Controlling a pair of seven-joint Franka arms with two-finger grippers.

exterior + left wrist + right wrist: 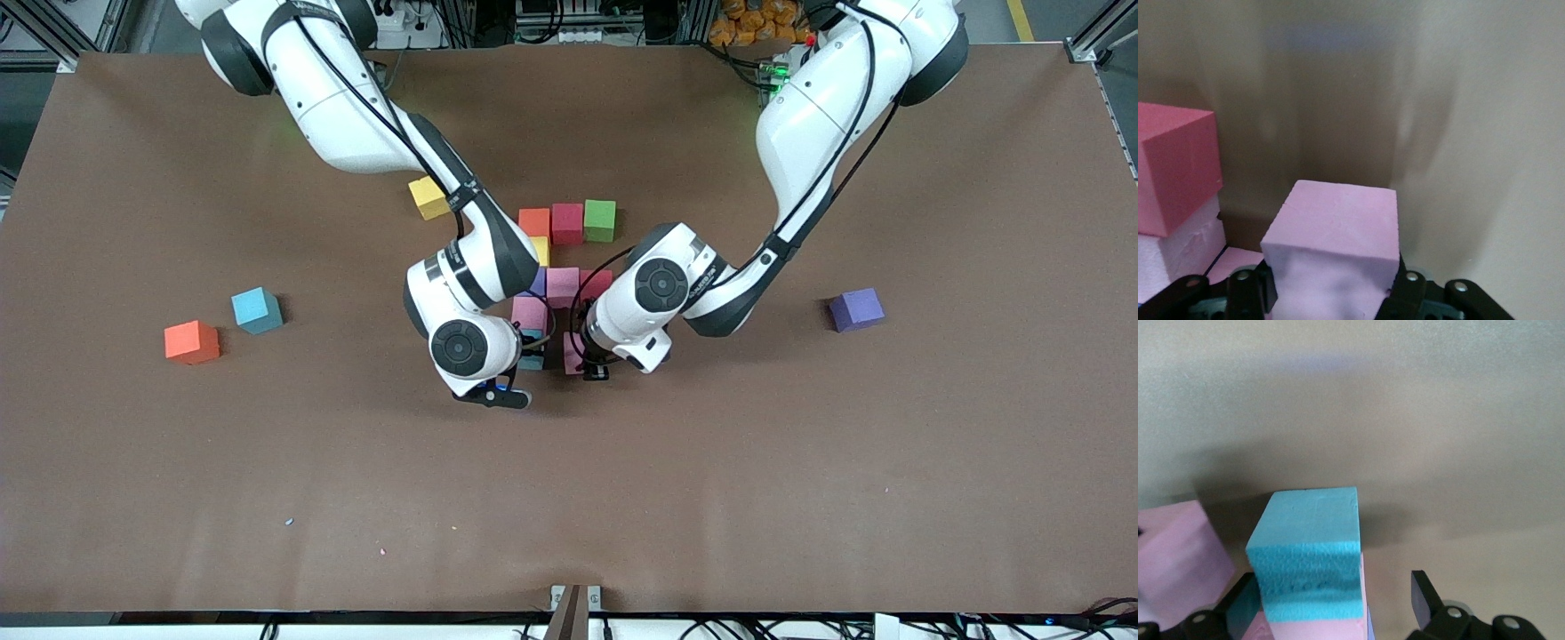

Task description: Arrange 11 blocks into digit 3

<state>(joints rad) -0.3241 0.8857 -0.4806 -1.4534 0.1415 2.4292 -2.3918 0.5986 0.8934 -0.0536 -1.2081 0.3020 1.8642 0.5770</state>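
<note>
Two white arms are reaching down from the top edge of the front view and meeting at a cluster of blocks in the middle of the brown table [800,498].

The left gripper [594,366] is sitting just right of center, its fingers [1251,293] clamping a pink block [1335,250] a little above the table. The right gripper [524,356] is sitting just left of center with its jaws standing wide around a teal block [1308,553], which is touching neither finger [1425,597].

Above the grippers in the frame, an orange block [534,222], a red block [567,223] and a green block [600,220] are forming a touching row. Below that row, more pink blocks [562,286] are sitting partly hidden by the arms.

A yellow block [428,197] is lying alone, upper left of the cluster. At mid left, a blue block [256,310] and another orange one [191,342] are sitting near each other. At mid right, a purple block [857,309] is sitting well apart.
</note>
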